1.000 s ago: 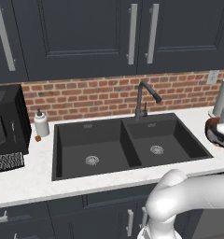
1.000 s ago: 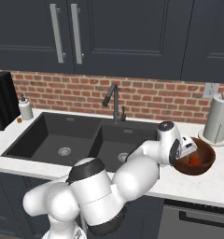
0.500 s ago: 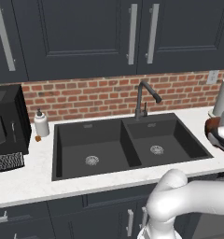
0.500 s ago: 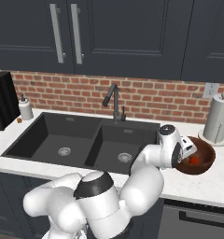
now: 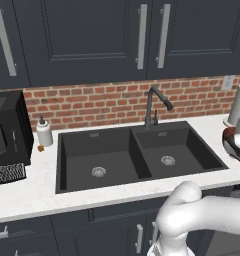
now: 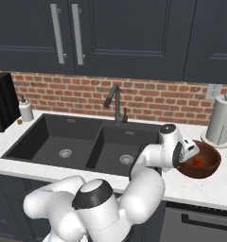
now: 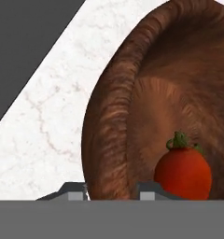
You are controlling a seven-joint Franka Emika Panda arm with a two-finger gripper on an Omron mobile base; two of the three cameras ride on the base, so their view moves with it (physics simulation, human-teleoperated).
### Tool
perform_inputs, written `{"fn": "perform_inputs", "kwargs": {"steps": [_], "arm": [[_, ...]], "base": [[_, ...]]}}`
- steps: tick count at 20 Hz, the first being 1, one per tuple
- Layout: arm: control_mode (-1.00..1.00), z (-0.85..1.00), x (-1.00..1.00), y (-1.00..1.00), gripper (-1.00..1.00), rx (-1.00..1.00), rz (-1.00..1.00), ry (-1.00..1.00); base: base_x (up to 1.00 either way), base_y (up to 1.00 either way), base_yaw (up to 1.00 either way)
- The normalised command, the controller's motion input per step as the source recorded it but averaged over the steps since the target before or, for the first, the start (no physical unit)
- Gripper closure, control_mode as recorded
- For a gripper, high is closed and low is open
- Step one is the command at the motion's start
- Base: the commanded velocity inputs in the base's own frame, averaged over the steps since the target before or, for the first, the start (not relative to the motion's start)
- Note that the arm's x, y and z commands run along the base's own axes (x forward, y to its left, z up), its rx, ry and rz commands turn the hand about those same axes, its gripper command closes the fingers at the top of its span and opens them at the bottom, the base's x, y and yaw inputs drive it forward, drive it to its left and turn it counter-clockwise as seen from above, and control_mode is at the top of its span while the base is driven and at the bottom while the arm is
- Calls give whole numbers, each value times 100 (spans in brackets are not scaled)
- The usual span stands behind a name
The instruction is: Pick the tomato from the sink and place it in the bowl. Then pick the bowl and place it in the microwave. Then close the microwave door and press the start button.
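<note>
End effector [image 7: 111, 190]: down at the bowl's near rim, one fingertip [image 7: 74, 191] outside the wall on the counter side, the other inside; the jaws straddle the rim at a narrow gap, and I cannot tell whether they press on it.
Bowl [image 6: 203, 163]: reddish-brown, sitting on the white marbled counter [image 6: 214, 189] right of the sink, just in front of the paper towel roll [image 6: 220, 120].
Tomato [image 7: 183, 172]: lying inside the bowl on its floor, green stem up, close to the inner fingertip but apart from it.
Sink [image 5: 137, 155]: black double basin, silver drains, black faucet [image 5: 154, 106] behind the divider.
Left side: soap dispenser [image 5: 44, 132] beside a black countertop appliance [image 5: 7, 131].
</note>
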Motion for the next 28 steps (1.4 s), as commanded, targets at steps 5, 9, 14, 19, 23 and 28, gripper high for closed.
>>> {"fn": "perform_inputs", "kwargs": {"steps": [5, 9, 14, 19, 23, 28], "arm": [[-100, 91, -100, 48, 100, -10, 12, -9], [-100, 100, -84, 91, 100, -1, 11, -7], [-100, 100, -68, 95, 100, 5, 10, 0], [-100, 100, -51, 98, 100, 8, 13, 0], [-100, 93, -31, 100, 100, 4, 18, 0], [-100, 21, -9, 100, 100, 0, 19, 4]], "base": [[0, 0, 0], [0, 0, 0], [0, 0, 0], [0, 0, 0], [0, 0, 0], [0, 0, 0]]}}
